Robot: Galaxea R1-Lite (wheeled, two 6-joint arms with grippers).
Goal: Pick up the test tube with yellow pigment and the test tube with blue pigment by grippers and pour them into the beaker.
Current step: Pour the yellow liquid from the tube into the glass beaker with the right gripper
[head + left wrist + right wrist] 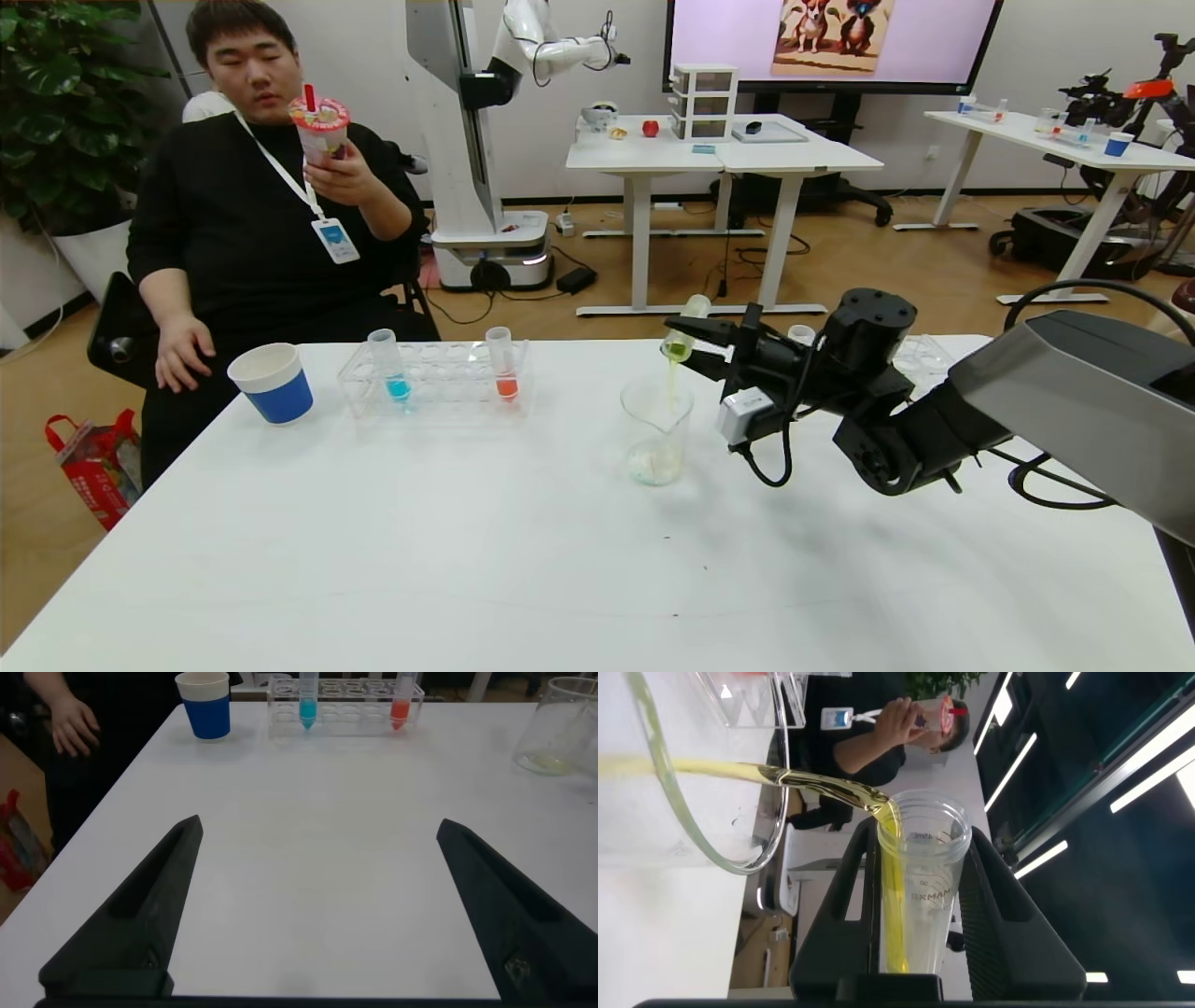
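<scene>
From my head view, my right gripper pinches the test tube with yellow pigment tipped at twelve o'clock above the beaker, a thin stream falling in; the test tube with blue pigment waits in the rack toward ten o'clock. In my left wrist view, my left gripper hangs over bare tabletop, fingers spread. My right wrist view shows yellow liquid crossing the rim; tilting further could throw it outside.

Beaker rim cut off, apparently
</scene>
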